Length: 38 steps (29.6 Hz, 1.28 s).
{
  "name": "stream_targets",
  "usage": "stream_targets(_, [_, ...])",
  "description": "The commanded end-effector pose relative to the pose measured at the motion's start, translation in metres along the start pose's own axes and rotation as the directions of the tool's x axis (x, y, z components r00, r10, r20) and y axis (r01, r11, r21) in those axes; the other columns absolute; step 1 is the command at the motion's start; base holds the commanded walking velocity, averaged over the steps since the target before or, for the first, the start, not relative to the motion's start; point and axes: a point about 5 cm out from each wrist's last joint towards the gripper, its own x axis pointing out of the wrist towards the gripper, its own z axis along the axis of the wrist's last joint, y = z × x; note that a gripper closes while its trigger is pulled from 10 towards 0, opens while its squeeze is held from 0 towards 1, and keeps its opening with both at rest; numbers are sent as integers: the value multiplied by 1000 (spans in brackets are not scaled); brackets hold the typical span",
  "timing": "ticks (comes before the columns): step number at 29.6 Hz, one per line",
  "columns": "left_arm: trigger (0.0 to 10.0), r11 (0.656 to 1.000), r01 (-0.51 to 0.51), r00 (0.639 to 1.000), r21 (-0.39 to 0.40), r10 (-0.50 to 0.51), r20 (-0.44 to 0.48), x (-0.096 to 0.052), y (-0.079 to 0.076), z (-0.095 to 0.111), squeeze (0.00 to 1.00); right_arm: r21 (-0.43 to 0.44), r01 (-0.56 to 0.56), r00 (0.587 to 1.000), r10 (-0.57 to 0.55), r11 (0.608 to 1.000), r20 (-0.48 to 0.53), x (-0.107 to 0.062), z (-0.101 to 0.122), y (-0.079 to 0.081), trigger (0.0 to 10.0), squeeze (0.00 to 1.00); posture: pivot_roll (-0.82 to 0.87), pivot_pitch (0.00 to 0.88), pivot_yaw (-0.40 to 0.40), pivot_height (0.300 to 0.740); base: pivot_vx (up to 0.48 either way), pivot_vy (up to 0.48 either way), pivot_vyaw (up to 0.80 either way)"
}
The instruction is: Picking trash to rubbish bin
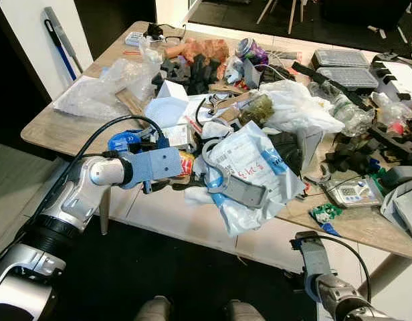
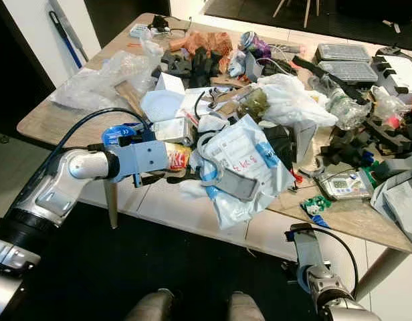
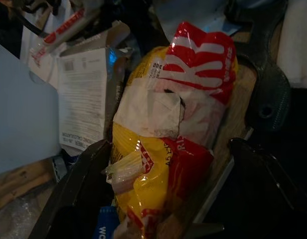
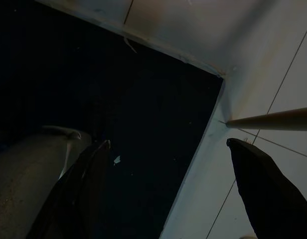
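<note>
Left wrist view had my left end effector (image 3: pixel 158 194) spread wide, yellow-red snack wrapper (image 3: pixel 168 134) between the fingers on the counter (image 1: pixel 52 127), not yet clamped. Right end effector (image 4: pixel 168 189) hung open, idle. No bin seen; nothing binned, I judged.

One yellow-and-red snack wrapper (image 3: pixel 168 149) lies between the left gripper's (image 3: pixel 158 199) two black fingers. Just beyond it sits one white printed box (image 3: pixel 81 94). Farther past the gripper lie one white mailing bag (image 1: pixel 249 174) with blue stripes, two grey lidded trays (image 1: pixel 340 59), and one blue-handled broom (image 1: pixel 59 41).
</note>
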Motion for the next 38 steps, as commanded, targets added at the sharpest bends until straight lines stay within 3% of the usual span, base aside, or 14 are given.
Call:
stream_targets(1, [10000,1000,12,999,10,-12,-39,0,-3,-6,0,8,11,1000,-11,1000,-30,-1,-9,-3,10000,0,24,132,1,740,0,0,0])
stream_targets(10, [10000,1000,-23,999,10,24,-27,3,1,-4,0,12,15,1000,-15,1000,-24,-1,-8,-4,10000,0,21,135,3,740,0,0,0])
stream_targets(11, [0,1000,-26,999,8,26,-24,3,1,-4,0,13,15,1000,-15,1000,-23,-1,-8,-4,10000,0,21,135,3,740,0,0,0])
stream_targets(22, [0,1000,-27,999,5,27,-18,4,1,-3,0,13,18,1000,-18,1000,-19,-1,-6,-5,10000,0,20,137,3,740,0,0,0])
stream_targets(23, [2196,999,-33,999,4,33,-18,4,2,-3,0,14,18,1000,-18,1000,-18,-1,-6,-5,10000,0,20,137,3,740,0,0,0])
stream_targets(24, [2196,999,-37,999,4,37,-18,4,2,-3,0,14,18,1000,-18,1000,-18,-1,-6,-5,10000,0,20,137,3,740,0,0,0])
stream_targets(25, [10000,999,-40,999,-7,40,-3,4,3,-1,0,14,18,1000,-18,1000,-18,-1,-6,-5,10000,0,21,137,3,740,0,0,0])
stream_targets(27, [10000,999,-43,999,-20,44,15,4,3,1,0,14,18,1000,-17,1000,-18,-1,-6,-5,10000,0,21,137,3,740,0,0,0])
stream_targets(28, [10000,996,-48,995,-71,53,80,3,6,8,0,15,17,1000,-16,1000,-18,-1,-6,-5,10000,0,21,137,3,740,0,0,0])
stream_targets(31, [10000,993,-50,989,-108,64,131,2,9,13,0,15,16,1000,-16,1000,-17,-1,-6,-5,10000,0,21,137,3,740,0,0,0])
stream_targets(33, [10000,983,-50,970,-178,90,226,-2,15,24,0,16,16,1000,-16,1000,-17,-1,-5,-5,10000,0,21,138,2,740,0,0,0])
stream_targets(36, [10000,980,-49,962,-195,99,254,-4,17,27,0,17,16,1000,-15,1000,-17,-1,-5,-5,10000,0,21,138,2,740,0,0,0])
stream_targets(38, [10000,967,-6,927,-253,100,362,-13,21,34,0,17,16,1000,-15,1000,-17,-1,-5,-5,10000,0,21,137,2,740,0,0,0])
